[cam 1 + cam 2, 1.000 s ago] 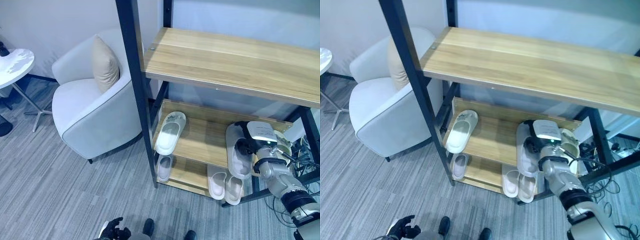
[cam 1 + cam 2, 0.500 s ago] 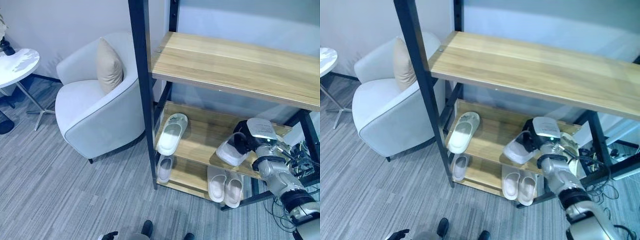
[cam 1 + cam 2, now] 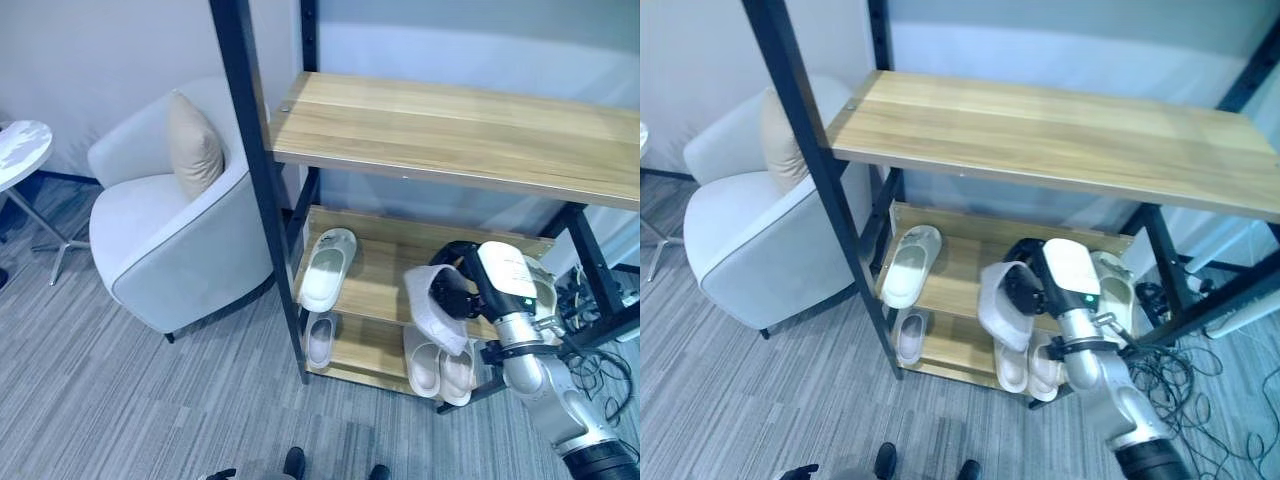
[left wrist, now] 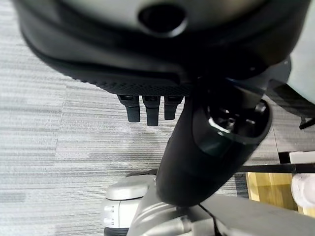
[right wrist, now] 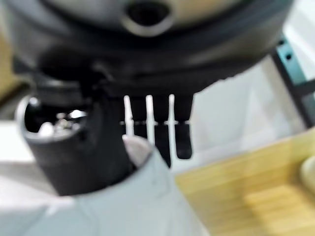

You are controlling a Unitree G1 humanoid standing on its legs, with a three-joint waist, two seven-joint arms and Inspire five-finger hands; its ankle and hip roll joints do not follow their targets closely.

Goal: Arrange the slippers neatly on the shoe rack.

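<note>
Right eye view: right hand [image 3: 1032, 291] pinches a slipper [image 3: 1000, 303] clear of the rack [image 3: 970, 262], likely to realign it; left hand [image 4: 152, 105] fingers spread empty.

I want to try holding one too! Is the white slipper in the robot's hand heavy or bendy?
Probably light: the right hand holds the white foam-like slipper by one end, tilted in front of the wooden middle shelf. It seems fairly stiff, since it keeps its shape without drooping. Its smooth surface may be a bit slippery.
</note>
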